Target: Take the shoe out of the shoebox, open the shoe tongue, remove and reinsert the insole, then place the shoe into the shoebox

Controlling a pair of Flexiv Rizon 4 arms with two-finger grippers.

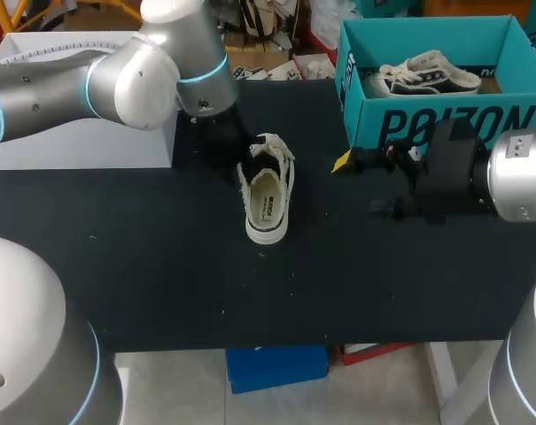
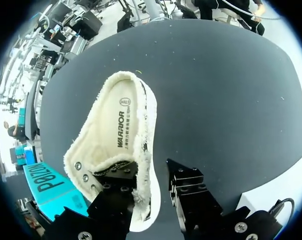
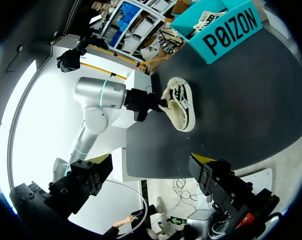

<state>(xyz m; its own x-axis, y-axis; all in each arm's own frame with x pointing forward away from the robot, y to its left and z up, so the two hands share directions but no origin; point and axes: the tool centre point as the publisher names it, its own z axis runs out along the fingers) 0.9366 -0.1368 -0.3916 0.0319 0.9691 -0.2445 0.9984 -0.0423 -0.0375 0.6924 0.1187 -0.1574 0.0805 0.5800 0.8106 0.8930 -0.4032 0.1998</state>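
A white fleece-lined shoe (image 1: 268,197) stands upright on the black table (image 1: 161,266), its insole (image 2: 122,127) showing inside. My left gripper (image 2: 148,175) is at the shoe's toe end (image 1: 221,142). One finger (image 2: 118,187) rests inside on the tongue and upper. The other finger (image 2: 188,187) stands outside, a small gap from the sole, so the gripper is open around the shoe's side wall. My right gripper (image 1: 361,164) hangs open in front of the teal shoebox (image 1: 445,124), well to the right of the shoe (image 3: 179,104), with nothing between its fingers (image 3: 218,177).
A second shoe (image 1: 423,75) lies inside the shoebox at the table's back right. A white box (image 1: 81,142) stands at the back left, partly behind my left arm. Bare table lies in front of the shoe, toward the near edge.
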